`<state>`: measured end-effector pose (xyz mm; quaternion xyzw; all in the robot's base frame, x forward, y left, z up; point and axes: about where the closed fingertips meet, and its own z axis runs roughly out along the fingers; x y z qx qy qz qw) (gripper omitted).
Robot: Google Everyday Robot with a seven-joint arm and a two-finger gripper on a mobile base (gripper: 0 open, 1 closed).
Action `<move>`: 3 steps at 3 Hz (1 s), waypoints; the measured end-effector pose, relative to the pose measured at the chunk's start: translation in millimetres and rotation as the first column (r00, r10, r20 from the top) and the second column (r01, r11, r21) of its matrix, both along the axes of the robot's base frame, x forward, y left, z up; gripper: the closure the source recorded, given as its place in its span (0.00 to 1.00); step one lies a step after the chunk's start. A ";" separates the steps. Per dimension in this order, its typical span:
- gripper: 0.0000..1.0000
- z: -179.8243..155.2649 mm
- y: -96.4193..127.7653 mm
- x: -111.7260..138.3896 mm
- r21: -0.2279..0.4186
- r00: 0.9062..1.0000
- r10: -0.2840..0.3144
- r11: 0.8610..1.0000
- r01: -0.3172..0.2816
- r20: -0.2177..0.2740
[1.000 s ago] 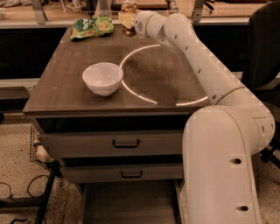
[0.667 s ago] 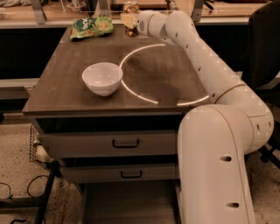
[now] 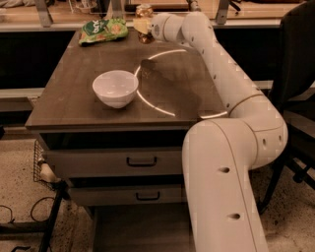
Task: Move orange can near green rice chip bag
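Arm [image 3: 231, 93]: rises from the robot's body at the near right and reaches across the table to its far edge.
Drawers [image 3: 141, 161]: three under the table top, the lowest one open; not involved.
Table [image 3: 74, 101]: dark top with a bright curved reflection across the middle.
White bowl [image 3: 115, 87]: upright, near-left of centre, well apart from the working area.
End effector [image 3: 141, 27]: at the far edge, just right of the bag; it appears pinched around the middle of the can.
Orange can [image 3: 143, 10]: upright in that grip, silver top showing above it. A shadow nearer on the table suggests it is held off the surface.
Green rice chip bag [image 3: 103, 30]: lying flat at the far-left corner, near the can but not touching it.
Step in hand: judged to be placement; carrying looks nearly complete.
Method: lower straight down, keep the can vertical, and release only once its base is seated.
Caution: keep off the bag's wrinkled edge and the far rim, either of which could tip the can.
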<state>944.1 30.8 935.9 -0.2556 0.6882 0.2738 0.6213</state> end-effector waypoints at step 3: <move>1.00 -11.7 15.2 17.3 -0.012 1.000 -0.014 1.000 0.014 -0.014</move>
